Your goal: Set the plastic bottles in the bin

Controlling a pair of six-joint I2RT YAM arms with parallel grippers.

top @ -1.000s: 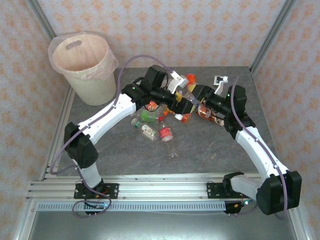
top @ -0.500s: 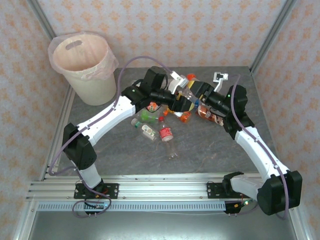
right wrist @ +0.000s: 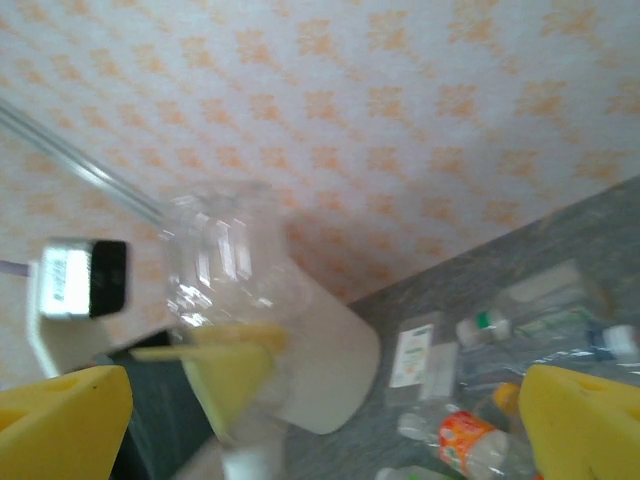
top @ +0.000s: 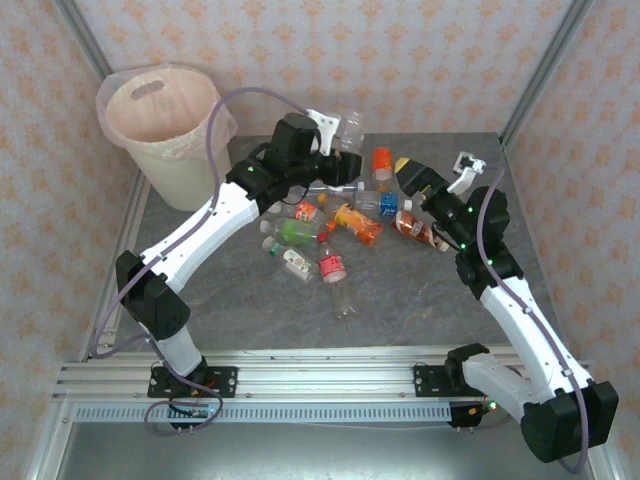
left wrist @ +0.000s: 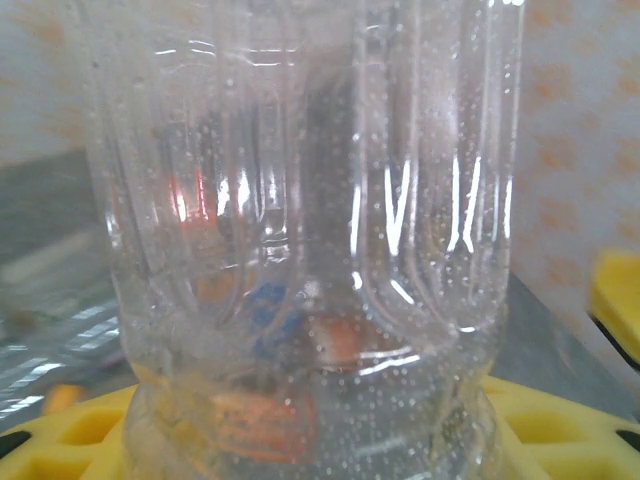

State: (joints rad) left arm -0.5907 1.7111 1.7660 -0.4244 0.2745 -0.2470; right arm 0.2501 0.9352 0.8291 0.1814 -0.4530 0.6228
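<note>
A grey, stone-patterned table (top: 420, 300) sits in a corner enclosed by walls covered in pale wallpaper (top: 400, 60) with an orange floral motif. Slanted metal posts frame the scene, one at the left (top: 85, 40) and one at the right (top: 545, 70). Ribbed aluminium rails (top: 320, 375) run along the table's near edge, with a plain grey metal sheet (top: 320, 450) just below them.
</note>
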